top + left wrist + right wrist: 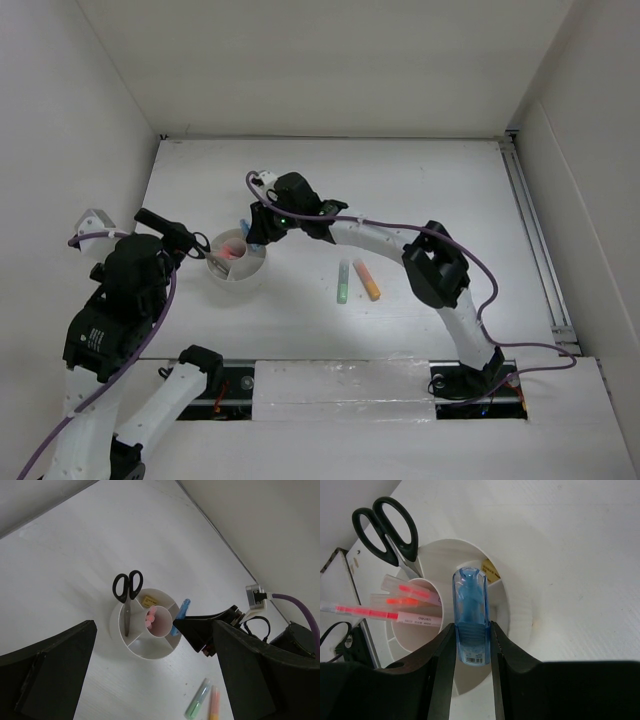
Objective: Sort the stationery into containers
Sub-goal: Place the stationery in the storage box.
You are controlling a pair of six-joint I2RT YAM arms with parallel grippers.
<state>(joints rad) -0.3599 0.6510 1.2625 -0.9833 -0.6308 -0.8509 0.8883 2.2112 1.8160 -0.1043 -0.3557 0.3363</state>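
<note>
The left gripper [197, 243], black and two-fingered, hangs at the near-left side of the tub, well above its rim. Its fingers are spread wide apart with nothing between them.

To the right of it, on the white tabletop [430, 190], a stubby green marker [343, 283] and a stubby orange marker [367, 280] lie side by side. They sit close together, well apart from the tub and from either gripper.

The round white low plastic tub [150, 655] stands between the two arms. It has a round middle cup with wedge compartments around it. A bundle of thin pink pens [405, 600] stands in the middle cup, leaning to one side. The black-handled scissors [127, 587] stand blades-down in one wedge, their loops above the rim. A small tan eraser [148, 601] lies in the next wedge.

At the far-right rim of the tub, the right gripper [471, 635] is clamped on a stubby translucent blue marker [470, 597]. It pinches the barrel from both sides. The marker points down over the wedge beside the eraser's, its free end at or below rim height. I cannot tell whether it touches the bottom.
</note>
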